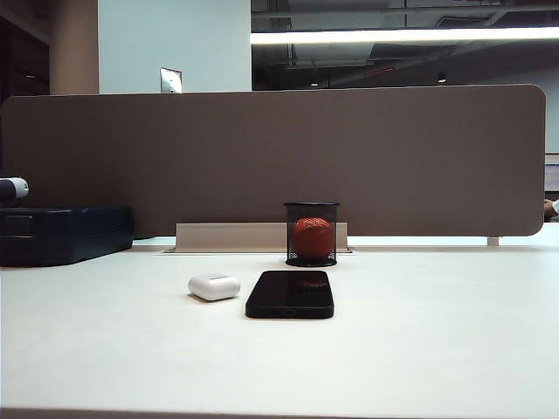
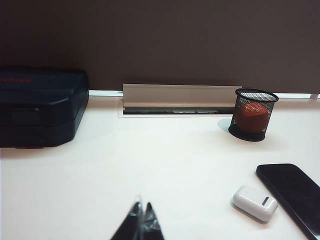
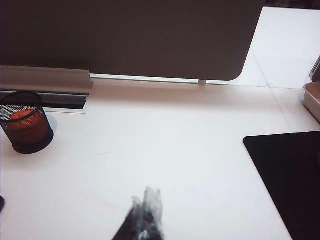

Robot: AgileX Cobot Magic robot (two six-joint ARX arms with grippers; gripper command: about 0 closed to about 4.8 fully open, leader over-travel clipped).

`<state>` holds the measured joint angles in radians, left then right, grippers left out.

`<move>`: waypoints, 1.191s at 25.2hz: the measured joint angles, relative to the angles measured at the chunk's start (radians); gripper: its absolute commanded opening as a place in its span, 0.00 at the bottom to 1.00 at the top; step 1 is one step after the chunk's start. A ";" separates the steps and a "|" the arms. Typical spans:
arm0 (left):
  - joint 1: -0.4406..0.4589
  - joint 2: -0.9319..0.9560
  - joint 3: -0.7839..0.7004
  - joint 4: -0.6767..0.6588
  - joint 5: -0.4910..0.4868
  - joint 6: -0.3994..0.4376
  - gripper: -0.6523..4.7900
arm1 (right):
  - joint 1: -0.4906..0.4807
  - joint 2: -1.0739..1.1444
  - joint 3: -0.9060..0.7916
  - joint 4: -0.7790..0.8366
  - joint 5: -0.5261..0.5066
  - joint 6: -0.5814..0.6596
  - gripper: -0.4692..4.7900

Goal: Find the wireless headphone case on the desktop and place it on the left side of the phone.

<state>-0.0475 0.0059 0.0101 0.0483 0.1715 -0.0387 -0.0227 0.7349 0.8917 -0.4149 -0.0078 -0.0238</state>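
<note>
A: Where is the wireless headphone case (image 1: pixel 214 286) right now?

B: Lying flat on the white worktop (image 1: pixel 419 349), just beside the phone (image 1: pixel 290 294), on its left in the exterior view. A thin strip of bare surface shows between them, so they look apart, not touching.

A: And the pincers?

B: Neither shows in the exterior view. The left pincer (image 2: pixel 141 226) appears only in its own wrist view, over open worktop, its dark fingertips pressed together with nothing between them. The case and the phone lie off to one side of it, well clear.

A: The right one?

B: The right pincer (image 3: pixel 145 220) is blurred in its wrist view, so I would only say the fingers seem clenched tight and empty. It hangs above bare worktop, with a black mat (image 3: pixel 287 175) to one side.

A: What else is on the worktop?

B: A black mesh cup (image 1: pixel 311 234) with a red ball (image 1: pixel 313 237) inside stands upright just behind the phone. A dark blue-black box (image 1: pixel 63 232) sits at the far left, against the brown-grey partition panel (image 1: pixel 262 148).
</note>
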 measured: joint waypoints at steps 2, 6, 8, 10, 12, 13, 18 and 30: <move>0.000 0.000 0.000 0.000 0.000 0.000 0.11 | 0.000 -0.042 -0.088 0.062 -0.013 0.008 0.07; 0.000 0.000 0.000 0.000 0.000 0.000 0.11 | 0.000 -0.105 -0.205 0.089 -0.038 0.046 0.07; 0.000 0.000 0.000 0.000 0.000 0.000 0.11 | 0.000 -0.129 -0.243 0.099 -0.038 0.056 0.07; 0.000 0.000 0.000 0.000 -0.008 0.000 0.11 | 0.000 -0.172 -0.289 0.114 -0.038 0.069 0.07; 0.000 0.000 0.000 0.000 -0.016 0.000 0.11 | 0.000 -0.217 -0.332 0.130 -0.038 0.074 0.07; 0.000 0.000 0.000 0.000 -0.018 0.000 0.11 | 0.000 -0.239 -0.355 0.148 -0.038 0.076 0.07; 0.000 0.000 0.000 0.000 -0.019 0.000 0.11 | 0.000 -0.385 -0.477 0.195 -0.037 0.077 0.07; 0.000 0.000 0.000 0.073 -0.019 0.000 0.11 | 0.000 -0.685 -0.710 0.223 -0.006 0.098 0.07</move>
<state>-0.0475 0.0059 0.0101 0.1215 0.1528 -0.0383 -0.0223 0.0502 0.1822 -0.1921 -0.0135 0.0742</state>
